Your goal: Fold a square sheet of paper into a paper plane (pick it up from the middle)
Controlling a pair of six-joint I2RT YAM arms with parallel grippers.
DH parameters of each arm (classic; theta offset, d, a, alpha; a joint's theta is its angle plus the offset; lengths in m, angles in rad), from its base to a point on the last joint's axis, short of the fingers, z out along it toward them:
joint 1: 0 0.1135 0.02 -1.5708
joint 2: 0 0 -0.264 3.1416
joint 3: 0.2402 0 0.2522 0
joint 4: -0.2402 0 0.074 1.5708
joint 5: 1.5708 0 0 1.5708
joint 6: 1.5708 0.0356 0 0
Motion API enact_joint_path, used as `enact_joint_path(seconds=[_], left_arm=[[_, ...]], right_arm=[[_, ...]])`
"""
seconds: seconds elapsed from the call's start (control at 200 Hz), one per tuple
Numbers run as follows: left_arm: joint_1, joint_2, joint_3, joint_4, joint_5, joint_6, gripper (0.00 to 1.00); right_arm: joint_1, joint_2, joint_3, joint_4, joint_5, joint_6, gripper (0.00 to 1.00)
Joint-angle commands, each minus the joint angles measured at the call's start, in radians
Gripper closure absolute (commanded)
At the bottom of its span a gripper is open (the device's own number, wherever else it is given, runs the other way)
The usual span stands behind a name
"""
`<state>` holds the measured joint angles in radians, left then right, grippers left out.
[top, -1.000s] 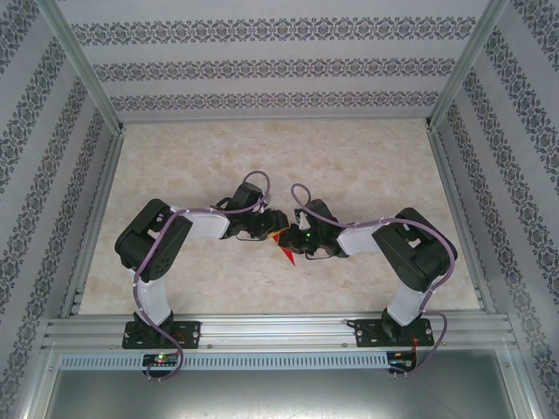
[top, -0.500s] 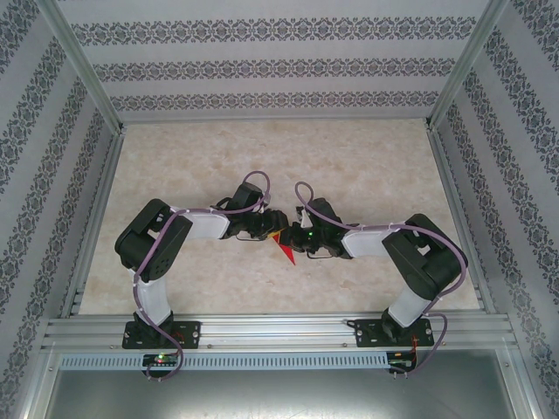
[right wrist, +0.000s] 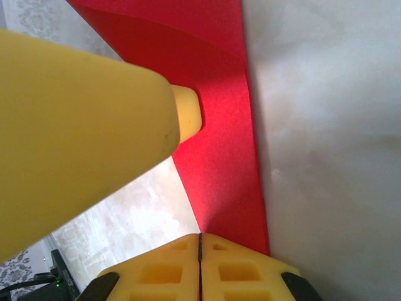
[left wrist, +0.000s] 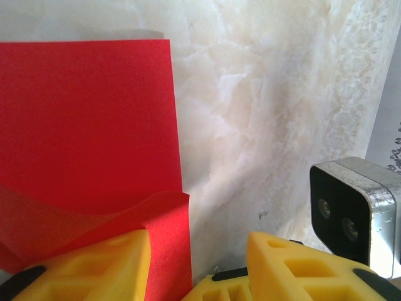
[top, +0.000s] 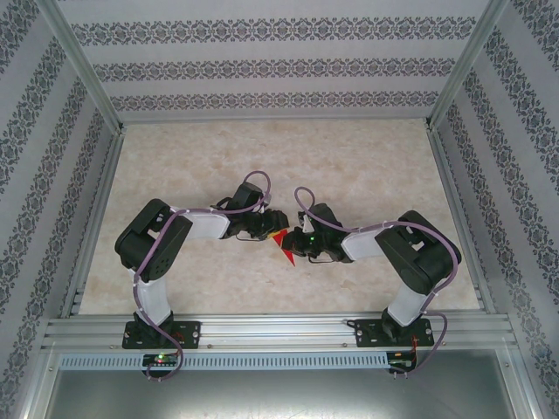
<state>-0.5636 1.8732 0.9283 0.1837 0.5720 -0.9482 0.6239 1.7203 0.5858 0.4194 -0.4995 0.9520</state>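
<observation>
The red square sheet of paper (top: 281, 241) lies on the marble table between both grippers, folded to a pointed shape whose tip points toward the arm bases. My left gripper (top: 266, 230) is open over its upper left part. In the left wrist view the paper (left wrist: 88, 119) has a raised flap curling over the left finger (left wrist: 81, 263), and the gripper (left wrist: 197, 241) has its jaws apart. My right gripper (right wrist: 200, 237) is nearly shut, its fingertips on the narrow end of the paper (right wrist: 219, 125). The left gripper's finger (right wrist: 81, 125) presses on the paper.
The bare marble table (top: 349, 166) stretches beyond the arms. Patterned walls and aluminium posts enclose it, and a metal rail (top: 279, 332) runs along the near edge. The right wrist's camera housing (left wrist: 348, 213) sits close beside the left gripper.
My right gripper has closed a little further and shifted slightly left over the paper's tip, covering more of it. The left arm has stayed put.
</observation>
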Motion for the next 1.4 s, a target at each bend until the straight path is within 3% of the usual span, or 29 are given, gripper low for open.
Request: enact_joint_path(seconds=[0.0,0.969,1.394], left_arm=[[-0.007,-0.008,0.011,-0.117,-0.039,0.054,0.54],[-0.001,-0.075,0.151,-0.278,-0.079,0.230,0.51],[0.031,-0.060,0.098,-0.235,-0.079,0.220,0.51]], right_arm=[[-0.001,0.047,-0.037,-0.100,0.037,-0.006,0.93],[-0.002,0.071,-0.046,-0.087,0.036,-0.004,0.97],[-0.002,0.074,-0.039,-0.095,0.038,-0.004,0.97]])
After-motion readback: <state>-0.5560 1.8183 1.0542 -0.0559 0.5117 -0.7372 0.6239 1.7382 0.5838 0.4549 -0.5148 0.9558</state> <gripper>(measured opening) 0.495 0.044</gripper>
